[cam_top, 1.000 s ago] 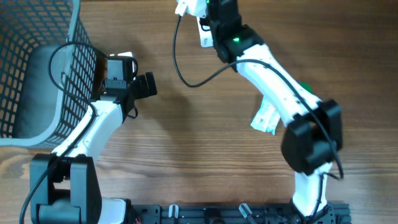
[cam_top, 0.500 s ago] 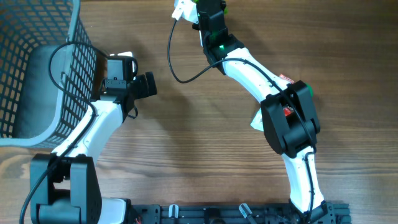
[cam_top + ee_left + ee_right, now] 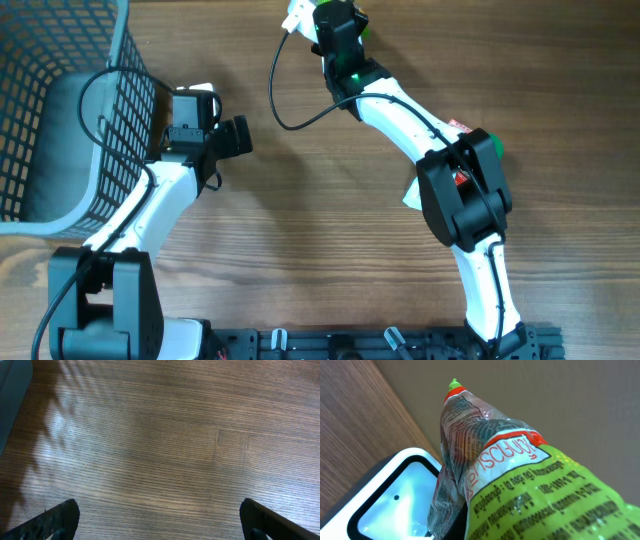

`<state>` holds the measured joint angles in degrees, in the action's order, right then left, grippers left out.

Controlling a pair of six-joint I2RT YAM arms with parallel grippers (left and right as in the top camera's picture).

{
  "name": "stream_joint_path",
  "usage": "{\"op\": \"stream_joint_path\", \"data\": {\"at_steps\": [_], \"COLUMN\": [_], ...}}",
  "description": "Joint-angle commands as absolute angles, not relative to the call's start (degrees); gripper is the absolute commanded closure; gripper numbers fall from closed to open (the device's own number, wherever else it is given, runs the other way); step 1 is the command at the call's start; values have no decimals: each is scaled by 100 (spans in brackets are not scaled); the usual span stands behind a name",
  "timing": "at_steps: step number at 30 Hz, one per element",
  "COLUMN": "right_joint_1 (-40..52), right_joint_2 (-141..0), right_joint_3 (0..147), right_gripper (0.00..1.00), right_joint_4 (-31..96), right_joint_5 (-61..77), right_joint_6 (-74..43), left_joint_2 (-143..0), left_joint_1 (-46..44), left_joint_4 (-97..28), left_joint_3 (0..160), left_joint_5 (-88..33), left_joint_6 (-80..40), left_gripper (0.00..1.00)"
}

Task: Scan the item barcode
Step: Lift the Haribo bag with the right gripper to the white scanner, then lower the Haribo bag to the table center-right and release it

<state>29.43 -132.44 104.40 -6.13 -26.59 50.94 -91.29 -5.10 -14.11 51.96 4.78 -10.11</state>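
right claw: closed tight on the green packet, gripping it at its lower end; the fingers themselves are mostly hidden behind the wrapper in the wrist view.
green packet: crinkled wrapper with a clear upper part, a red band and green printed panels. it is up off the desk at the far edge, just above and beside the scanner, with its sealed tip pointing away from the camera.
scanner: white-rimmed unit with a dark bezel and a pale bluish window, at the far edge of the desk (only a white corner of it shows from overhead). whether the packet touches it, i cannot tell.
left claw: spread wide with nothing in it; its two black fingertips sit at the lower corners of the wrist view, with bare wood grain between them.
left arm: low over the desk, just beside the grey mesh basket, well apart from the scanner.
black cable: loops over the desk to the left of the right arm.
white packet: lies on the desk, partly covered by the right arm's elbow.
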Motion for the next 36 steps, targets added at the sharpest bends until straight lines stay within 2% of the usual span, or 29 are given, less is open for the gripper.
{"op": "stream_joint_path", "data": {"at_steps": [1,3,7,10,13,17,20,22,25,26,28,30,32,34,36], "right_joint_1": [2926,2923,2923,2923,2923,2923,2934,2945,2849,2781,2447,2154,1929,1841,1839], "right_joint_2": [-13292,-13292,-13292,-13292,-13290,-13216,-12728,-12070,-11096,-10881,-10624,-10744,-10822,-10844,-10844], "right_joint_3": [10521,10473,10455,10455,10455,10457,10457,10457,10457,10457,10455,10276,9601,8683,7708], "right_gripper": [96,96,96,96,96,96,96,96,96,96,96,96,96,96,95], "right_joint_4": [-582,-537,-414,-80,-161,-864,-534,333,2423,3052,5081,6276,6584,6176,5245], "right_joint_5": [-2565,-2561,-2563,-2469,-2456,-3420,-3308,-2884,-1680,-1295,43,775,1219,1406,1168], "right_joint_6": [4781,4696,3422,2934,2943,2963,2908,2303,1376,1225,1013,1052,1055,1299,1581], "left_joint_2": [-9131,-9131,-9131,-9131,-9131,-9131,-9131,-9131,-9131,-9131,-9131,-9131,-9131,-9131,-9131], "left_joint_1": [-471,-471,-471,-471,-471,-471,-471,-471,-471,-471,-471,-471,-471,-471,-471], "left_joint_4": [-1398,-1398,-1398,-1398,-1398,-1398,-1398,-1398,-1398,-1398,-1398,-1398,-1398,-1398,-1398], "left_joint_3": [5177,5177,5177,5177,5177,5175,5177,5177,5177,5177,5177,5177,5177,5177,5177], "left_joint_5": [456,456,456,456,456,456,456,456,456,456,456,456,456,456,456], "left_joint_6": [-899,-899,-899,-899,-899,-899,-899,-899,-899,-899,-899,-899,-899,-899,-899], "left_gripper": [0,0,0,0,0,0,0,0,0,0,0,0,0,0,0]}}
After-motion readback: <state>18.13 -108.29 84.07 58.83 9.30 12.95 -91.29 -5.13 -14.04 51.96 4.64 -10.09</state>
